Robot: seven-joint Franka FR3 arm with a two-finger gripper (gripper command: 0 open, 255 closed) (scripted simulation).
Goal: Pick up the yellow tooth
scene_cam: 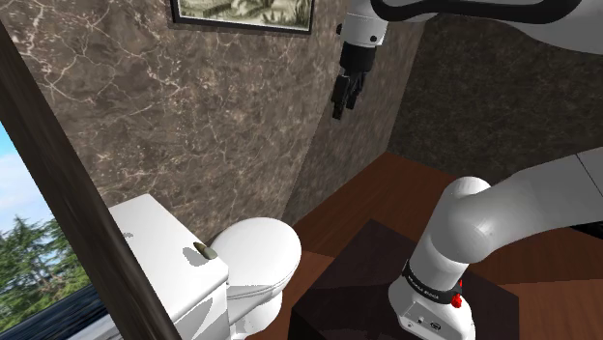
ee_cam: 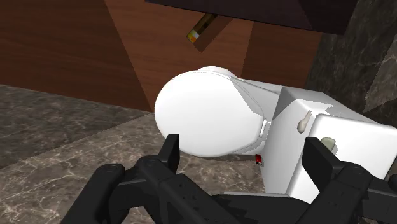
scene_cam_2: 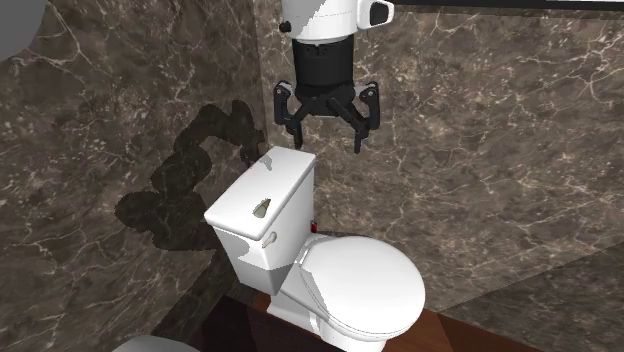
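One tooth (scene_cam: pixel 204 252): small rounded lump, dull olive, lying on the tank (scene_cam_2: pixel 285 180) lid.
Gripper (scene_cam_2: pixel 328 147): black, jaws spread wide, empty, above tank.
Toilet (scene_cam_2: pixel 360 285): smooth glossy white.
Walls (scene_cam_2: pixel 480 150): dark veined marble.

You'll find the tooth (scene_cam: pixel 204 252) on the tank lid (scene_cam: pixel 155 232), near one end and beside the edge facing the bowl (scene_cam: pixel 259 253). The tank backs against the wall (scene_cam: pixel 193 97). The gripper (scene_cam_2: pixel 327 135) hangs well above the lid, apart from the tooth.
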